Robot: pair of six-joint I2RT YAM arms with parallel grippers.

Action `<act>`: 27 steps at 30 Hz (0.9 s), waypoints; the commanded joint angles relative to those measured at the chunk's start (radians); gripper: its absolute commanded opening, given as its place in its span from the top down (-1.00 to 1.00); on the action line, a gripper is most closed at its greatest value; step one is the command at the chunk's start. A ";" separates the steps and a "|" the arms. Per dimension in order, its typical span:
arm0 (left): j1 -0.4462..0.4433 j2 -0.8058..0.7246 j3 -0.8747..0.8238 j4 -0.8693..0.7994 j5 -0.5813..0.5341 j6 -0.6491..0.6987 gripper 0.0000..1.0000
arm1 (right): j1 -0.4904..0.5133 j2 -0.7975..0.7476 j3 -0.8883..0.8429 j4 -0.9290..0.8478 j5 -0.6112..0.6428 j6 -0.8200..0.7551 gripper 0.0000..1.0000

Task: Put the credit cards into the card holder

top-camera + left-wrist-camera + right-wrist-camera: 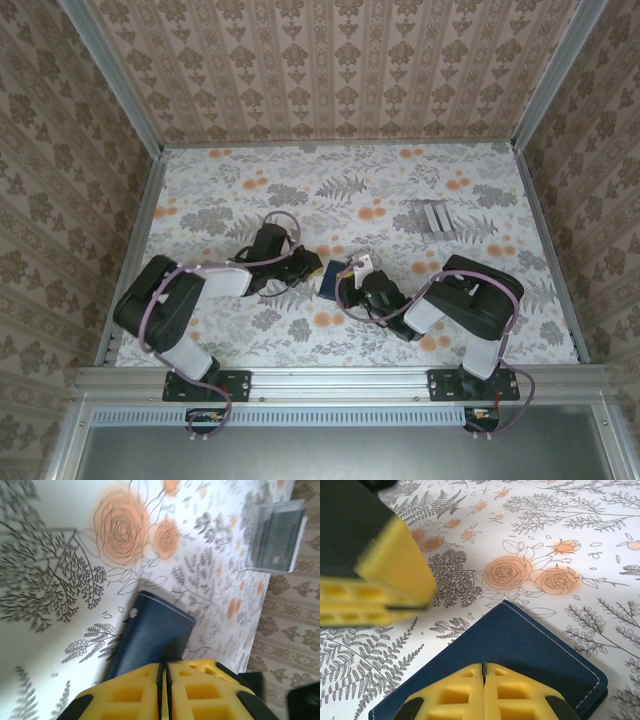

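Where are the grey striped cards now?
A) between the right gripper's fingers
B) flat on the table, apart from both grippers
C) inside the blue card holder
B: the grey striped cards lie flat on the table at its far right, apart from the card holder, the left gripper and the right gripper.

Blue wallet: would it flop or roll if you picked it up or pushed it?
The dark navy-blue folding wallet probably bends at its fold yet stays fairly stiff: its stitched edge looks straight. It seems thin, so likely light. Lying flat, it should slide, not roll.
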 commanded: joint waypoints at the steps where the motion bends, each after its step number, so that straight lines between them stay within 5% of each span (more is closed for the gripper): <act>1: 0.041 -0.104 -0.012 -0.139 -0.029 0.085 0.70 | 0.006 0.050 0.016 -0.381 -0.073 -0.062 1.00; 16: 0.077 -0.276 -0.035 -0.416 -0.108 0.286 0.54 | -0.117 -0.167 0.340 -0.850 -0.377 -0.056 0.24; 22: 0.077 -0.269 -0.024 -0.456 -0.126 0.316 0.51 | -0.140 -0.226 0.461 -1.072 -0.412 0.006 0.22; 27: 0.077 -0.223 -0.026 -0.440 -0.090 0.325 0.50 | -0.161 -0.219 0.559 -1.349 -0.462 0.036 0.55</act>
